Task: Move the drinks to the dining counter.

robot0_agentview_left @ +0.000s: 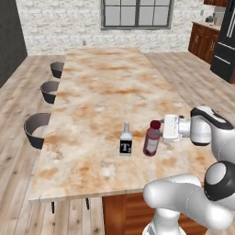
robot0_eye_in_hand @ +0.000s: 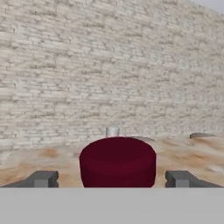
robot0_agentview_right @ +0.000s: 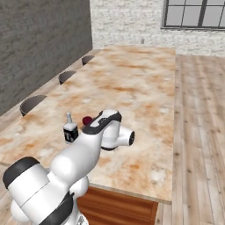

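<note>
Maroon bottle upright on the dining counter, jaws spread either side

The maroon bottle point(robot0_agentview_left: 152, 138) stands beside the black bottle point(robot0_agentview_left: 125, 143) on the counter point(robot0_agentview_left: 101, 82); gripper point(robot0_eye_in_hand: 112, 179) open around it. Likely rigid, smooth, top-heavy: take it at mid-body.

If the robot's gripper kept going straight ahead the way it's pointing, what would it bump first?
Most likely the maroon bottle, sitting right between its open fingers. Behind it stands the black bottle, though its depth is hard to judge.
</note>
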